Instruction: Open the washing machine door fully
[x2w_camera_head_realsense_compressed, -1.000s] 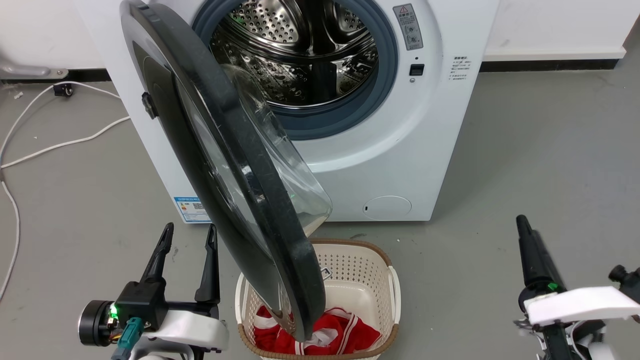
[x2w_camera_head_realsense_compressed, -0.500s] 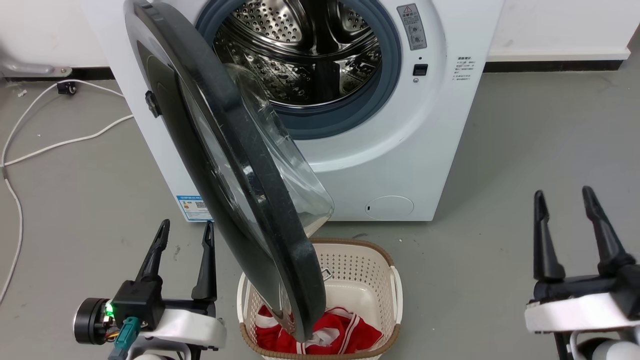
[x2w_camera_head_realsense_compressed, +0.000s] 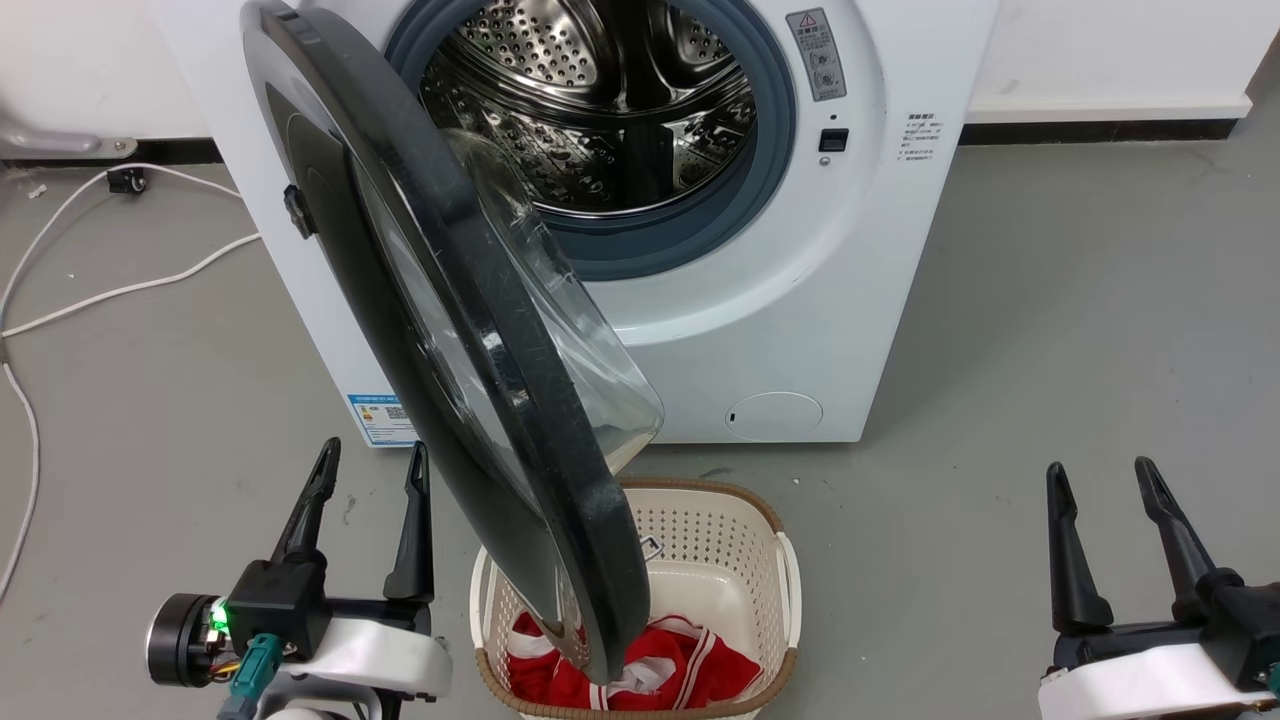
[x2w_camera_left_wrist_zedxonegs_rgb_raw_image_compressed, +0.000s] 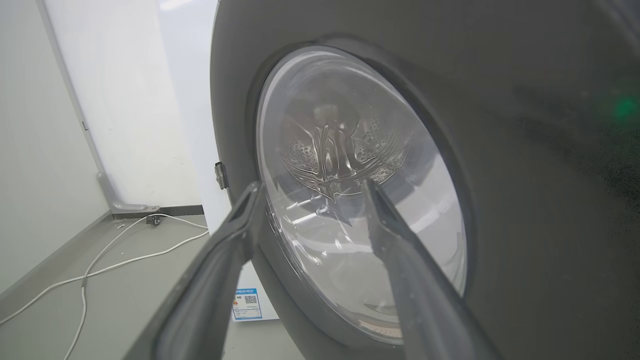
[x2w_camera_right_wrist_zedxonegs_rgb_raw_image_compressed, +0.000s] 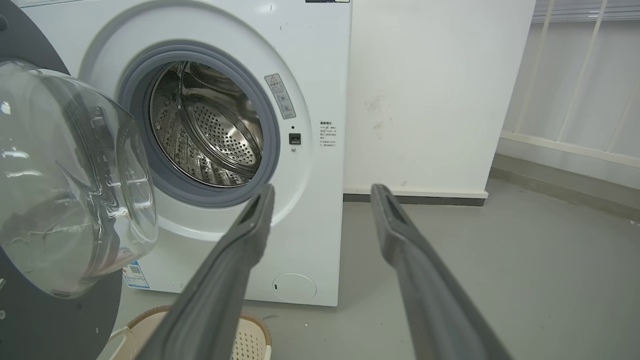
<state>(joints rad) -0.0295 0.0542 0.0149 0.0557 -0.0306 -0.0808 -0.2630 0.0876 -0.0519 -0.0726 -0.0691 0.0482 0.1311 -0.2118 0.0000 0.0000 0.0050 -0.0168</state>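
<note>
The washing machine door (x2w_camera_head_realsense_compressed: 487, 320) juts from the left edge of the machine (x2w_camera_head_realsense_compressed: 860, 300), roughly half open, its tip over the basket (x2w_camera_head_realsense_compressed: 745, 497) on the floor. The left hand (x2w_camera_head_realsense_compressed: 375, 450) and right hand (x2w_camera_head_realsense_compressed: 1097, 468) are spread and empty. Swung wider, the door could knock the left hand just beside it.

Glossy black washing machine door (x2w_camera_head_realsense_compressed: 590, 560) with a clear glass centre, on a white machine (x2w_camera_head_realsense_compressed: 820, 330). The gasket (x2w_camera_head_realsense_compressed: 755, 185) is blue-grey, and the drum (x2w_camera_head_realsense_compressed: 560, 60) is silvery steel dotted with holes. A cream basket (x2w_camera_head_realsense_compressed: 735, 535), brown-rimmed and perforated, holds red cloth (x2w_camera_head_realsense_compressed: 690, 670) with white stripes. The floor (x2w_camera_head_realsense_compressed: 1080, 300) is plain grey.
</note>
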